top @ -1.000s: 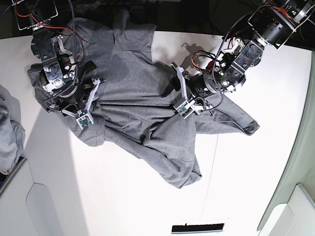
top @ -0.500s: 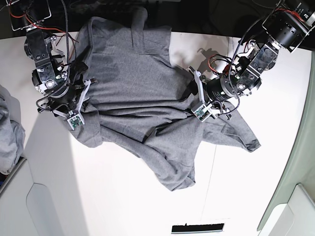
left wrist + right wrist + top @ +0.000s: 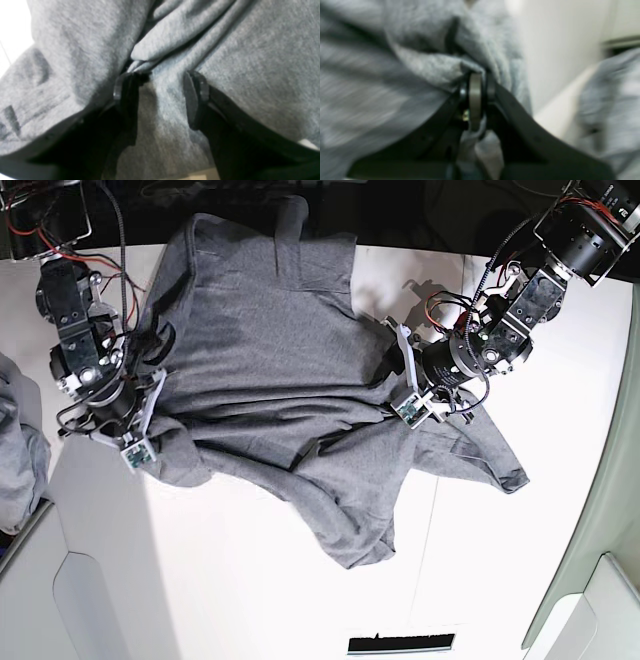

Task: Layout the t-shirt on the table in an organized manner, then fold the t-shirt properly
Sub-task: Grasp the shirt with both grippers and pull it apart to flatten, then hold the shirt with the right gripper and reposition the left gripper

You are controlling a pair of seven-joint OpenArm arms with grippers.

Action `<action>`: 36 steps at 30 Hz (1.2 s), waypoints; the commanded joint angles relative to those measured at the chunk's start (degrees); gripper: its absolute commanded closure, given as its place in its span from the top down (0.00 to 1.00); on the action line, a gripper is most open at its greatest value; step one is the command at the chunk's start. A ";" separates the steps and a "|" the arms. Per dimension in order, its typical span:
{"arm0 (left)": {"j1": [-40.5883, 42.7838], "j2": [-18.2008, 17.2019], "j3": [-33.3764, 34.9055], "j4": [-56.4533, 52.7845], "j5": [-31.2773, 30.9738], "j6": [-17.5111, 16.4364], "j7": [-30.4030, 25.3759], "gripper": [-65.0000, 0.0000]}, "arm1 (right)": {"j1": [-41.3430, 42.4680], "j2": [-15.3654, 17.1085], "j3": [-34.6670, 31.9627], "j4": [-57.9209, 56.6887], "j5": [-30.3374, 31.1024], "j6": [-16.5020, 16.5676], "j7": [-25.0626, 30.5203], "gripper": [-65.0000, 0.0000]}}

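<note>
Two grippers worked the t-shirt (image 3: 280, 380), which lay rumpled across the table (image 3: 250, 580). Right gripper (image 3: 475, 82) clenched a fold; left gripper (image 3: 160, 95) stood released astride a ridge. Soft, limp cloth, we judged; grip hems or shoulders.

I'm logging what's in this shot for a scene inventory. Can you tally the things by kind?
Large heather-grey cotton t-shirt: 1
Smaller bunched heap of grey cloth at the table's side: 1
Broad white table: 1
Black robot grippers: 2, left gripper and right gripper
Total: 5
</note>
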 commanded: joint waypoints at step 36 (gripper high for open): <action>0.96 -2.62 0.24 17.09 -7.39 -7.37 15.17 0.51 | -20.65 -10.19 9.03 22.67 8.87 -9.25 -11.65 0.69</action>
